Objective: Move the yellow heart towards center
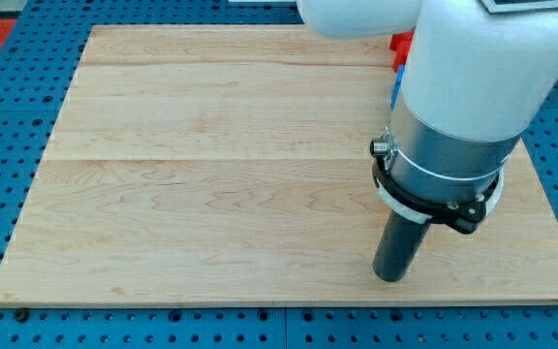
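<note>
Camera view showed my tip (391, 278) planted on the wooden board (211, 174) near the view's bottom right, a bare rod that held nothing and touched no block that could be seen. No yellow heart was visible anywhere; it may have sat behind the arm's bulky white and grey body (463, 87), but that could not be told. Only a sliver of a red block (401, 43) and a thin blue edge (396, 87), shapes unclear, peeked out beside the arm near the view's top right. I judged the task barely begun: the board's centre lay bare, so the heart remained to be found and pushed there. Pale, smooth planks rested on a blue perforated table (8, 58).
</note>
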`<state>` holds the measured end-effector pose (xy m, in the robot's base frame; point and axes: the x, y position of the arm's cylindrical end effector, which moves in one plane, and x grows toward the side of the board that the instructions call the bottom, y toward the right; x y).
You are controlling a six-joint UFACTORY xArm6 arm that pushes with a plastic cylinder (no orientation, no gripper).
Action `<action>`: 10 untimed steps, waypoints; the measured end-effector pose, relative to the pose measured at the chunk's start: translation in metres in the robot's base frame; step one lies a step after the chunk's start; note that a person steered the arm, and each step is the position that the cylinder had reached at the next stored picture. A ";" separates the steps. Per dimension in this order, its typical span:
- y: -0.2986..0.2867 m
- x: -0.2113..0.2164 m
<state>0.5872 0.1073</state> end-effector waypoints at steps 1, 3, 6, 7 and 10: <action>0.011 -0.023; 0.104 -0.006; 0.079 -0.036; 0.051 -0.036; -0.012 -0.078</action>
<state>0.5088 0.0950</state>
